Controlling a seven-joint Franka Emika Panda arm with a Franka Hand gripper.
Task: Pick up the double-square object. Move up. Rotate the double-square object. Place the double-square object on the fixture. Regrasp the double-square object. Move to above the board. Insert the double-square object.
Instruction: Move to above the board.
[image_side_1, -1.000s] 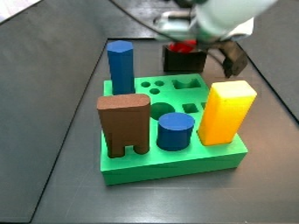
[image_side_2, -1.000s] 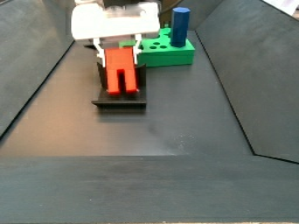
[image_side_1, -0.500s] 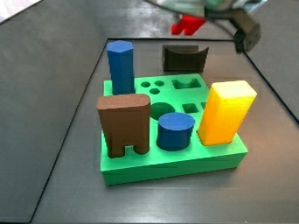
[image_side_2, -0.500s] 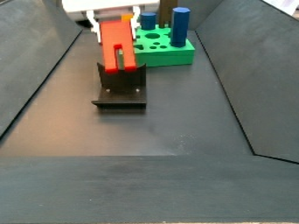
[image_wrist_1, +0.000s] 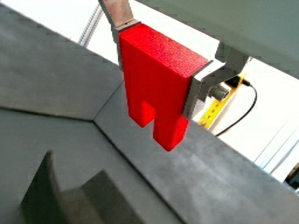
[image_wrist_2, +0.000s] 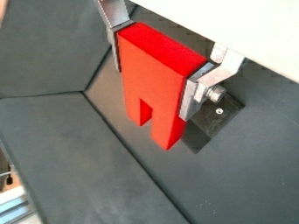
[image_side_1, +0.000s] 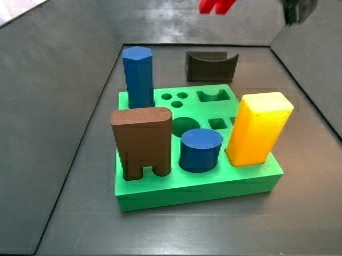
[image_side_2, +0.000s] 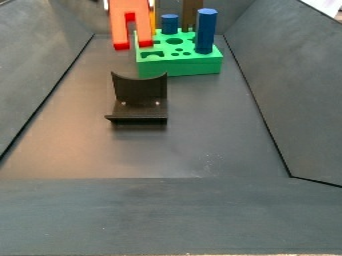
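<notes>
My gripper (image_wrist_1: 162, 63) is shut on the double-square object (image_wrist_1: 158, 77), a glossy red block with a slot at its free end. Both wrist views show its silver fingers (image_wrist_2: 201, 80) pressed flat against the block's two sides. In both side views the red block (image_side_2: 127, 25) hangs high in the air, above and just behind the fixture (image_side_2: 138, 97); the gripper itself is almost wholly cut off at the frame's top. The fixture (image_side_1: 210, 66) stands bare on the floor beside the green board (image_side_1: 201, 188). Only the red block's lower tips show in one side view, but most of it in the other.
On the board stand a blue hexagonal column (image_side_1: 138, 75), a brown arch block (image_side_1: 140, 140), a blue cylinder (image_side_1: 201, 150) and a yellow block (image_side_1: 258, 127). Shaped holes (image_side_1: 211, 97) lie open near the board's fixture side. Sloped dark walls (image_side_2: 47, 90) enclose the floor.
The gripper has risen with the red block, lifting it off the fixture and up to the top edge of both side views. The fixture now stands bare.
</notes>
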